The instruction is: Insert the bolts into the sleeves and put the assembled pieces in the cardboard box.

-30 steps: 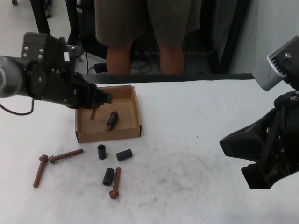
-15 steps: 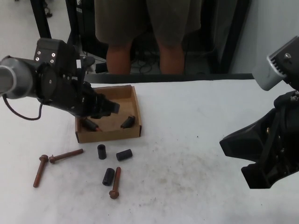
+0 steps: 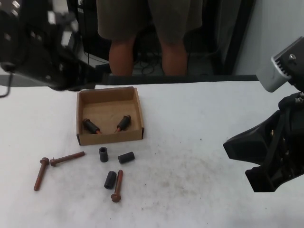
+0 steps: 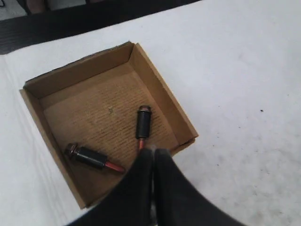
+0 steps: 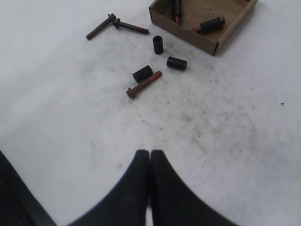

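The cardboard box (image 3: 110,137) sits on the white bench at the back left, holding two assembled pieces (image 3: 91,127) (image 3: 123,122), each a black sleeve on a reddish bolt. My left gripper (image 4: 153,153) hangs shut and empty high above the box's (image 4: 183,127) near side, with both pieces (image 4: 92,157) (image 4: 143,123) below it. In front of the box lie three loose sleeves (image 3: 103,154) (image 3: 126,157) (image 3: 110,179) and three loose bolts (image 3: 41,173) (image 3: 67,158) (image 3: 117,185). My right gripper (image 5: 149,153) is shut and empty, well away from the bolt (image 5: 144,84) and sleeves (image 5: 142,73) (image 5: 177,63).
The left arm (image 3: 42,52) is raised at the back left, and the right arm (image 3: 270,147) stands over the bench's right side. A person stands behind the bench's far edge. The white bench surface between the parts and the right arm is bare.
The left arm let a second assembled piece drop into the box, then rose and pulled back to the left. The first piece shifted inside the box. The right arm kept still.
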Controlling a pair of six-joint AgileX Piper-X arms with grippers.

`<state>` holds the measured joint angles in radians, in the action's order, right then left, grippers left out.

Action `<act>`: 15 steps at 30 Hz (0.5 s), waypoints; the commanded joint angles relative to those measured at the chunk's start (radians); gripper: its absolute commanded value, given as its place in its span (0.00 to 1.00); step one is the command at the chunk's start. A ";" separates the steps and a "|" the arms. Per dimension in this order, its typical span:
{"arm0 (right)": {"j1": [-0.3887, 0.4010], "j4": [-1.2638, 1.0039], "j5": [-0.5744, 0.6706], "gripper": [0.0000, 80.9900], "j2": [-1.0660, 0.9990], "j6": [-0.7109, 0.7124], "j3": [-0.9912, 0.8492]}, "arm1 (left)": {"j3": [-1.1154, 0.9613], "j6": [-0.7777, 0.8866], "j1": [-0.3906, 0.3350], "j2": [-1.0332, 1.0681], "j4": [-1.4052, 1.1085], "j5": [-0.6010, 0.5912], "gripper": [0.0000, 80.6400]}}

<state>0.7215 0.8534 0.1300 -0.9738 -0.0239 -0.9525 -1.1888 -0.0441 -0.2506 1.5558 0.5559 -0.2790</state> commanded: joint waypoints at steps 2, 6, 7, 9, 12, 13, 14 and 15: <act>-0.006 -0.005 0.002 0.00 0.007 0.008 -0.005 | 0.077 0.076 -0.004 -0.213 0.084 0.039 0.01; -0.005 -0.005 0.002 0.00 0.007 0.014 -0.005 | 0.211 0.124 -0.010 -0.398 0.084 0.053 0.01; -0.005 -0.005 0.002 0.00 0.007 0.017 -0.005 | 0.250 0.128 -0.011 -0.451 0.084 0.053 0.01; -0.005 -0.005 0.002 0.00 0.007 0.061 -0.005 | 0.326 0.142 -0.015 -0.549 0.084 0.053 0.01; -0.005 -0.005 0.002 0.00 0.007 0.061 -0.005 | 0.419 0.192 -0.017 -0.723 0.084 0.053 0.01; -0.005 -0.005 0.002 0.00 0.007 0.058 -0.005 | 0.448 0.211 -0.017 -0.778 0.084 0.053 0.01; -0.005 -0.005 0.002 0.00 0.007 0.053 -0.005 | 0.468 0.226 -0.017 -0.821 0.084 0.053 0.01; -0.005 -0.005 0.002 0.00 0.007 0.047 -0.005 | 0.490 0.233 -0.017 -0.870 0.084 0.048 0.01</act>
<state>0.7215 0.8534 0.1300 -0.9738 0.0247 -0.9525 -0.7591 0.1435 -0.2620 0.8186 0.6443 -0.2345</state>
